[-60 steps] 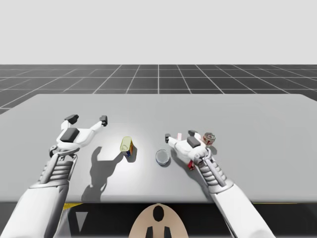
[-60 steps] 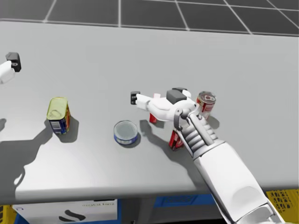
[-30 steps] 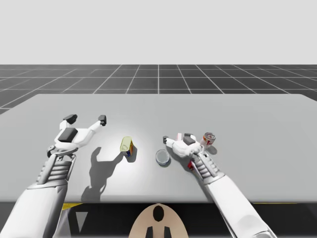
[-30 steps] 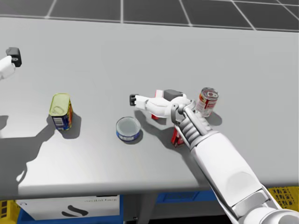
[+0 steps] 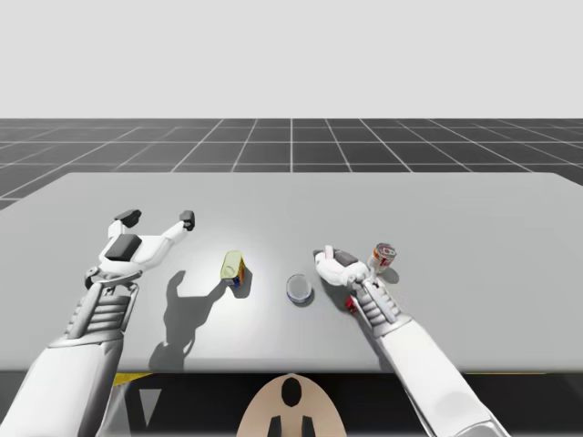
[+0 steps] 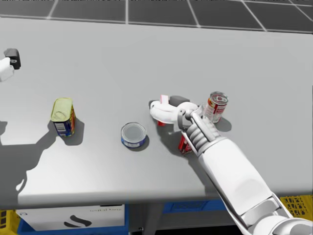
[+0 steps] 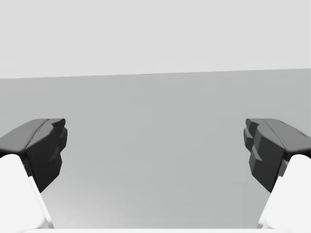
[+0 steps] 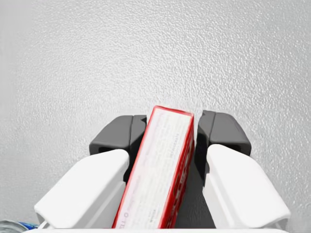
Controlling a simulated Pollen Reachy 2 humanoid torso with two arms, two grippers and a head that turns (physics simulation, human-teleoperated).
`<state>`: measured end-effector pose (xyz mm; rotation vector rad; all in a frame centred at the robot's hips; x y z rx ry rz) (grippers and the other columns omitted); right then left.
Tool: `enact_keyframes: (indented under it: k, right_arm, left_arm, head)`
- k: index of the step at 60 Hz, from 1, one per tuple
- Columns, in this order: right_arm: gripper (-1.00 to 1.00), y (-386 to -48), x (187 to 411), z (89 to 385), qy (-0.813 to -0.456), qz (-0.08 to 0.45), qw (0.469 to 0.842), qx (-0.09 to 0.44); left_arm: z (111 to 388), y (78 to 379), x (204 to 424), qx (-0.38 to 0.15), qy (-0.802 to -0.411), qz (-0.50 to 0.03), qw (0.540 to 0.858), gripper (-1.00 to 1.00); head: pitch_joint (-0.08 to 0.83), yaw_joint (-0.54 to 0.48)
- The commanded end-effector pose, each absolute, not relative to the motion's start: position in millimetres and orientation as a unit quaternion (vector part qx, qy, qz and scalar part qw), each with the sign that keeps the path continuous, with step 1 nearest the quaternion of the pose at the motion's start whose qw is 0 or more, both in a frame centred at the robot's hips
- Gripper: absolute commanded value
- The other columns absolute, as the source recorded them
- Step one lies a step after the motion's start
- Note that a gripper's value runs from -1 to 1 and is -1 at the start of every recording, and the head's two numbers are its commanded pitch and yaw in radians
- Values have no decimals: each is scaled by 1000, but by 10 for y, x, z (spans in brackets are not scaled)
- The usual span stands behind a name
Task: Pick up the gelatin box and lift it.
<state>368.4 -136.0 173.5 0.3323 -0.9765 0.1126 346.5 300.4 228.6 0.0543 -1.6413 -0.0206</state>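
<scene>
The gelatin box (image 8: 160,174) is a thin red box with a pale face, standing on edge between my right gripper's fingers. Both dark pads press its sides, so my right gripper (image 8: 170,133) is shut on it. In the head view the box (image 6: 160,122) shows as a pale top and a red lower corner inside the right gripper (image 6: 165,105), low at the table right of middle. The high view has that right gripper (image 5: 328,258) beside the upright can. My left gripper (image 5: 158,218) hovers open at the far left, with nothing between its fingers (image 7: 43,150).
A yellow-topped blue tin (image 6: 62,116) stands left of centre. A flat round blue can (image 6: 133,134) lies just left of the right gripper. A red and white upright can (image 6: 215,106) stands close to its right. A small red thing (image 6: 184,145) sits under my right wrist.
My right gripper's fingers have drawn together from wide apart onto the gelatin box. My head has turned slightly. The left arm has hardly moved.
</scene>
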Motion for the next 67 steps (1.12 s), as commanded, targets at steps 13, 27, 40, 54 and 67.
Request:
enact_keyframes:
  k: [13,27,40,54,67]
  right_arm:
    - [1000,-1306,3610,1682,-259,3,966,13]
    - [1000,-1309,3594,1771,-272,8,962,13]
    - [1000,-1351,3605,2204,-329,21,944,20]
    - [1000,-1402,3631,2973,-435,45,899,17]
    - [1000,-1454,3495,3649,-565,64,822,24]
  left_arm:
    - [2299,3004,3469,25,-732,-9,681,-1000]
    - [2302,3020,3486,26,-732,-5,681,-1000]
    - [2294,3028,3502,27,-730,-5,683,-1000]
    - [2280,3025,3516,29,-728,-5,685,-1000]
    - [2275,3024,3529,31,-727,-5,685,-1000]
  head:
    - [503,-133]
    - [376,-143]
    - [363,-156]
    - [353,-170]
    - [345,-171]
